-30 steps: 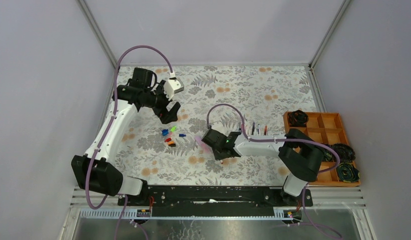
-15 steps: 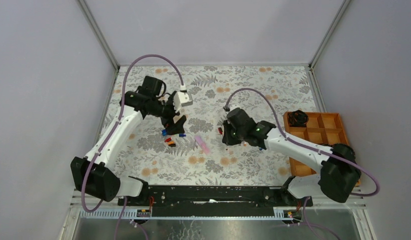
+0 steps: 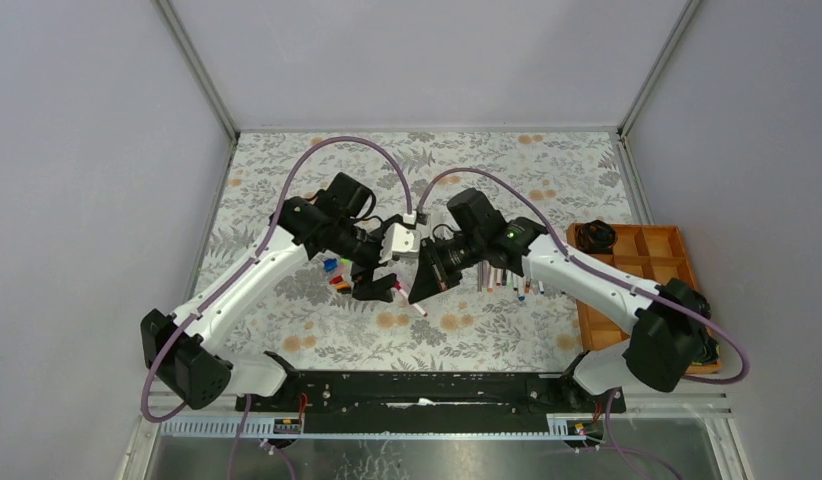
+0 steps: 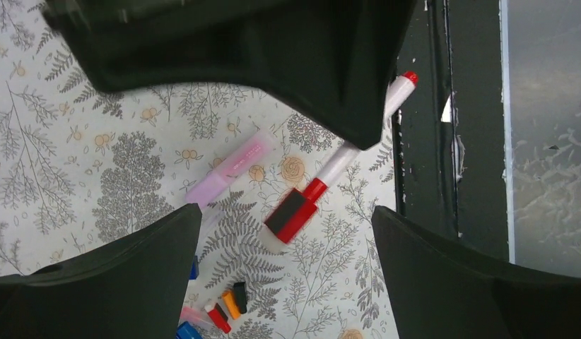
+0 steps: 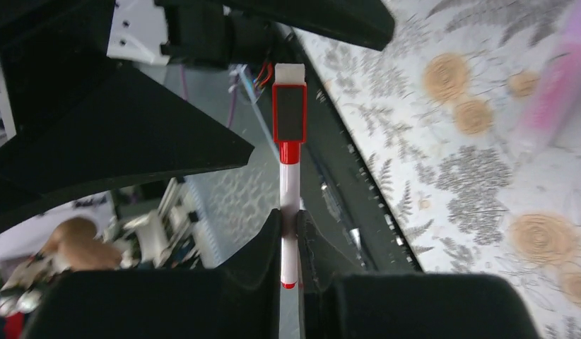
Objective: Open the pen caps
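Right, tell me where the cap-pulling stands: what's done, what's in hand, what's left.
Done: several loose caps lie in a small pile on the floral cloth. In hand: the right gripper clamps a red pen with its cap still on. The left gripper is open, fingers either side of that cap, not closed. Left: pull it. Whether the pink pen and the pen row are capped is unclear.

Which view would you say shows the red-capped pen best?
The right wrist view: the red-capped pen runs clearly from the right gripper's shut jaws to its cap. The left wrist view hides part of the barrel behind that gripper; the top external view shows it only small.
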`<state>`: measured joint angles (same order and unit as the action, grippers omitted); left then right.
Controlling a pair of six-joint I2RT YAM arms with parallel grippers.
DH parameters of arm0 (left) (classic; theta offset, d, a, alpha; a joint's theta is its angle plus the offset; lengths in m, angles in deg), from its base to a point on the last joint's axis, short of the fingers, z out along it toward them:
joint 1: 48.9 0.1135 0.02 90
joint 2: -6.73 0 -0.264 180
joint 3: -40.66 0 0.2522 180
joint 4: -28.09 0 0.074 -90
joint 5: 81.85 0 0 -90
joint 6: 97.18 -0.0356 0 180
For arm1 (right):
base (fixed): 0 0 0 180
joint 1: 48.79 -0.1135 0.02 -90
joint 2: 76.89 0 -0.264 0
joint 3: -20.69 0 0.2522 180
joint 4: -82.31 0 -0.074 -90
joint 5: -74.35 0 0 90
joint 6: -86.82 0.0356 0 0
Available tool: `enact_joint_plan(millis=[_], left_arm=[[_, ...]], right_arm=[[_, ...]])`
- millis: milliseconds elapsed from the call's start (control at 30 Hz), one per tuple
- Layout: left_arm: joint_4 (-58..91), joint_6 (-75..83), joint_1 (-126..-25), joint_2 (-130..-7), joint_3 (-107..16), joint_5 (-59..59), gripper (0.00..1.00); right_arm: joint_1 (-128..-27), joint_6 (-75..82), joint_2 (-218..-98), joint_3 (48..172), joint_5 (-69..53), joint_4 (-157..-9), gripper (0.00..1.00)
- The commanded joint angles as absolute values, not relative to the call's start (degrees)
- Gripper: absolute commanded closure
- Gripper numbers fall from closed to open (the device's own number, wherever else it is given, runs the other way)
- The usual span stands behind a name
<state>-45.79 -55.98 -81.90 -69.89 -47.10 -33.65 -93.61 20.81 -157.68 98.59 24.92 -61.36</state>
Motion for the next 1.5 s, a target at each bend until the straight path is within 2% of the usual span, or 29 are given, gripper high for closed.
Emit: enact_joint_plan(millis=[0, 133, 300, 367, 500, 633, 800, 867, 967, 1067, 1167, 1267, 1433, 1467], left_arm=[[-46.9, -60.4, -82.9, -68.3, -47.2, -34.1, 0.01], [-51.2, -65.1, -83.0, -69.1, -47.9, -38.5, 0.03], [-55.4, -68.8, -83.0, -70.1, -48.1, -37.1, 0.14], [-54.7, -68.7, -83.0, -69.6, -47.2, -35.6, 0.20], [-49.2, -66.0, -83.0, -68.3, -44.6, -31.3, 0.40], [-46.8, -64.3, -83.3, -67.9, -44.7, -32.4, 0.57], [-46.5, -64.2, -84.2, -68.8, -44.7, -33.1, 0.66], [-46.5, -64.2, -84.4, -69.1, -44.4, -32.9, 0.74], [-46.5, -64.4, -84.4, -68.8, -44.2, -32.8, 0.99], [-46.5, -64.5, -84.4, -68.3, -44.0, -32.8, 1.00], [-46.8, -64.7, -84.5, -68.3, -44.3, -33.0, 1.00], [-47.1, -65.2, -84.5, -68.2, -44.4, -32.4, 1.00], [-47.5, -66.2, -84.5, -68.1, -44.0, -30.3, 1.00], [-47.4, -66.3, -84.5, -68.1, -44.1, -30.0, 1.00]], right_arm=[[-93.4, 19.4, -160.6, 102.4, 39.4, -58.8, 1.00], [-93.4, 19.3, -162.4, 103.8, 40.5, -58.2, 1.00], [-93.1, 20.2, -163.2, 104.4, 40.2, -58.4, 1.00], [-92.8, 20.8, -163.5, 104.5, 40.3, -58.8, 1.00], [-92.7, 21.8, -164.1, 104.8, 39.9, -59.2, 1.00], [-92.7, 22.3, -165.1, 105.6, 39.7, -58.9, 1.00], [-92.7, 23.4, -166.0, 106.7, 39.4, -59.6, 1.00], [-92.7, 23.7, -166.3, 106.9, 39.0, -59.7, 0.94], [-92.7, 24.2, -166.5, 106.9, 38.7, -60.1, 0.72], [-92.7, 25.5, -166.8, 106.2, 39.1, -61.6, 0.61], [-92.7, 27.1, -167.4, 105.5, 40.9, -64.2, 0.60], [-92.7, 27.8, -167.5, 104.9, 42.2, -65.6, 0.65], [-92.7, 26.3, -166.0, 103.9, 42.7, -63.9, 0.97], [-92.7, 26.0, -165.7, 103.7, 42.6, -63.5, 1.00]])
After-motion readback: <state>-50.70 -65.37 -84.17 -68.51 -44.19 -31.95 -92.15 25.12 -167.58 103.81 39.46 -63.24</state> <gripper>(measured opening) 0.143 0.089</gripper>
